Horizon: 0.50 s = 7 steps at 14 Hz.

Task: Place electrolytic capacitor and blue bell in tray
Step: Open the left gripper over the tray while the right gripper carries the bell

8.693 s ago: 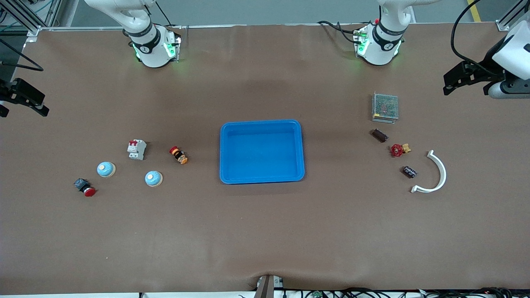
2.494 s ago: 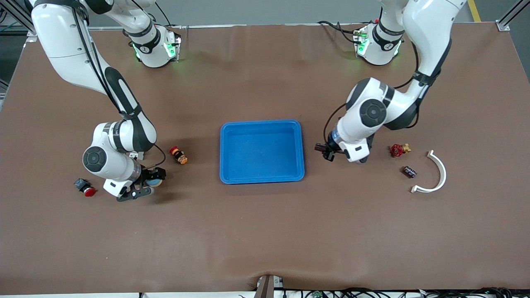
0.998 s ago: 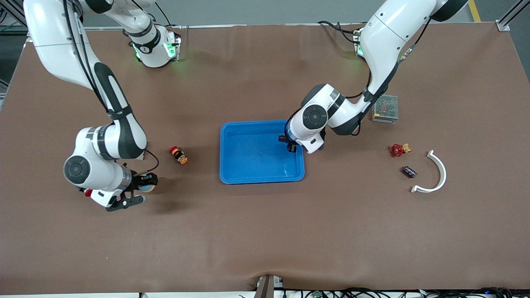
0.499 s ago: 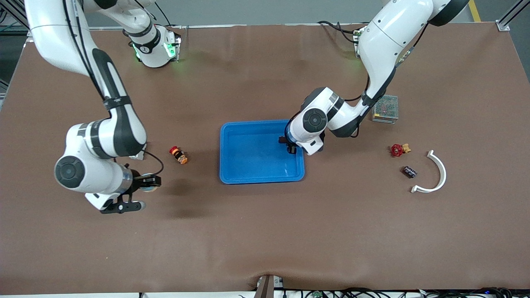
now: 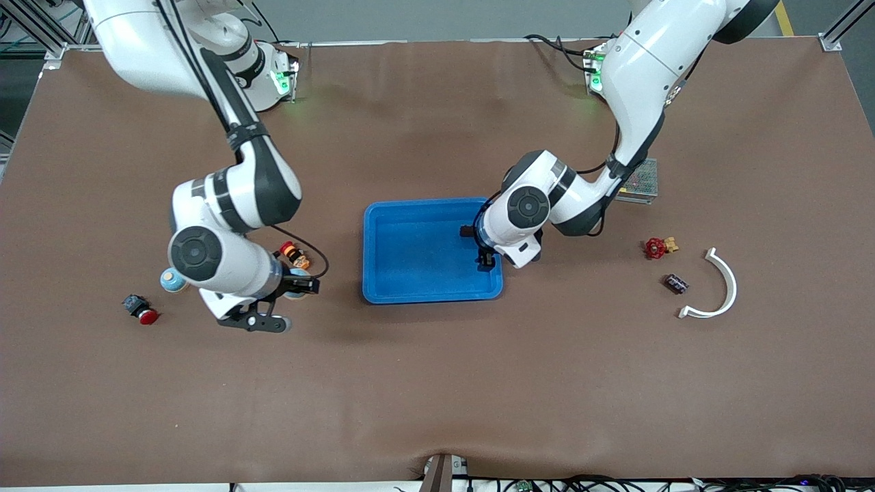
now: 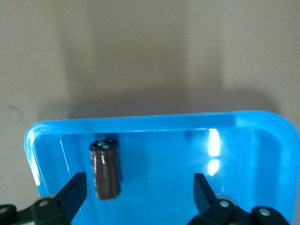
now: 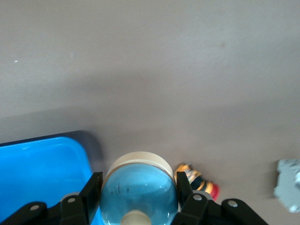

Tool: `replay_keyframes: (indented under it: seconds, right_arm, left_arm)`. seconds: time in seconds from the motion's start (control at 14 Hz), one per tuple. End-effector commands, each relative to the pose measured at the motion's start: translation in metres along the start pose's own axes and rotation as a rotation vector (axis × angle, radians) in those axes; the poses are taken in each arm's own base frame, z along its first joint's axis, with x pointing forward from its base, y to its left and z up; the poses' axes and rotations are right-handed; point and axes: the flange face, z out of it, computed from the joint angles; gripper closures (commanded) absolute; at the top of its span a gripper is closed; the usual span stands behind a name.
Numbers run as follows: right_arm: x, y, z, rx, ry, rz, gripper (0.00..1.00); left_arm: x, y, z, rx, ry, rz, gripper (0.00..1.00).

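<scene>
The blue tray (image 5: 410, 253) lies mid-table. My left gripper (image 5: 484, 254) hangs open just inside the tray's rim at the left arm's end. A brown electrolytic capacitor (image 6: 105, 168) lies free on the tray (image 6: 187, 164) floor between the spread fingers of the left gripper (image 6: 139, 187), close to one of them. It shows as a dark spot, the capacitor (image 5: 467, 231), beside the hand. My right gripper (image 5: 299, 285) is up over the table between a red-yellow button and the tray, shut on a blue bell (image 5: 295, 294). The bell (image 7: 139, 192) fills the right gripper (image 7: 139, 187), with the tray (image 7: 42, 173) close by.
A second blue bell (image 5: 171, 279) and a red push button (image 5: 140, 309) lie toward the right arm's end. The red-yellow button (image 5: 295, 255) sits beside the right hand. Toward the left arm's end are a mesh box (image 5: 639, 181), red valve (image 5: 656, 247), dark capacitor (image 5: 677, 283) and white curved piece (image 5: 718, 287).
My left gripper has opened and let the capacitor go into the tray. My right arm has carried the blue bell toward the tray.
</scene>
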Motion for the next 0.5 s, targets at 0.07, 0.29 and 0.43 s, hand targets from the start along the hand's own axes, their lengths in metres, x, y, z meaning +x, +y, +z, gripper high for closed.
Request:
replay_keyframes:
  seconds: [0.07, 0.29, 0.43]
  right_arm:
    - [-0.025, -0.037, -0.004, 0.010, -0.007, 0.088, 0.50]
    - [-0.040, -0.061, 0.000, 0.054, -0.037, 0.133, 0.50]
    - [-0.049, -0.075, 0.004, 0.079, -0.045, 0.154, 0.50]
  left_arm:
    - [0.008, 0.022, -0.046, -0.064, 0.081, 0.040, 0.00]
    - [0.028, 0.032, -0.067, -0.084, 0.102, 0.113, 0.00]
    - [0.060, 0.045, -0.087, -0.090, 0.124, 0.129, 0.00]
